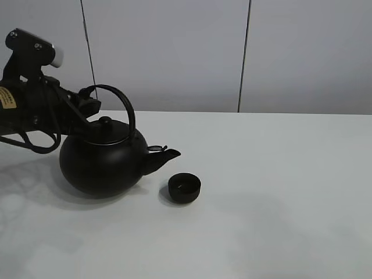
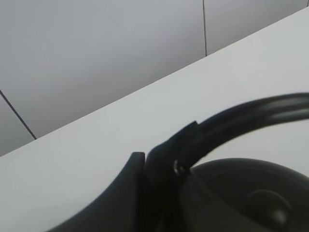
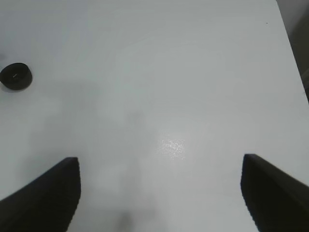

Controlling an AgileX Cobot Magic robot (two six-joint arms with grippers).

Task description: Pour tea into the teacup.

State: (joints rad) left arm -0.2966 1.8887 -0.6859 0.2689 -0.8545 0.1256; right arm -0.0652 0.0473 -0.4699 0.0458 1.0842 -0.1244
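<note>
Teacup (image 1: 185, 188): small, round, matte black, without handle. It is stood upright on the desk (image 1: 279, 192), in its left half, well away from the far edge, and is the nearest of all listed items. It is also seen from the right wrist (image 3: 16, 76), small and far off. Nothing is touched by it; its contents cannot be told.

Kettle (image 1: 102, 165): large, round, black. It is placed just beside the teacup, on the side toward the desk's left edge, with the two apart. Its spout (image 1: 163, 158) is turned toward the teacup, the tip just short of the rim and higher. A lid knob (image 1: 105, 121) is seen on top, and the body is roughly upright. Whether the base rests on the desk or is held just clear of it cannot be told.

Handle (image 1: 121, 97): arched and raised over the lid. It is gripped at the end toward the left edge.

Left gripper (image 1: 88, 106): closed narrowly on the handle. In the left wrist view its dark fingers (image 2: 126, 188) are seen pressed against the arch. It is carried by the left arm (image 1: 29, 99), which is extended in from beyond the desk's left edge.

Right gripper (image 3: 159, 193): held wide, with nothing between its fingers. It is positioned over bare desk, well apart from the teacup, and is not seen in the high view.

Wall (image 1: 174, 52): pale grey panels, set behind the far edge
</note>
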